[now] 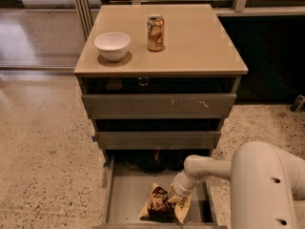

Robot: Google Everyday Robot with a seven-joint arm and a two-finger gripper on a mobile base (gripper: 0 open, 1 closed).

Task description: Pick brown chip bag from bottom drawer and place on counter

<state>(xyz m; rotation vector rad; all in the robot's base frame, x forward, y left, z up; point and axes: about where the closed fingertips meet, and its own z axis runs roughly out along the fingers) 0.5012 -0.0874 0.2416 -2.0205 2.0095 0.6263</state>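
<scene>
The brown chip bag hangs crumpled from my gripper in the open bottom drawer, near its front and right of centre. My gripper reaches down into the drawer from the right and grips and lifts the bag's right side, its tip hidden against the bag. The white arm crosses the drawer's right rim. The beige counter is the cabinet top above.
A white bowl and a gold drink can stand on the counter. The two upper drawers are slightly open. Dark objects sit at the back of the bottom drawer. Speckled floor surrounds the cabinet.
</scene>
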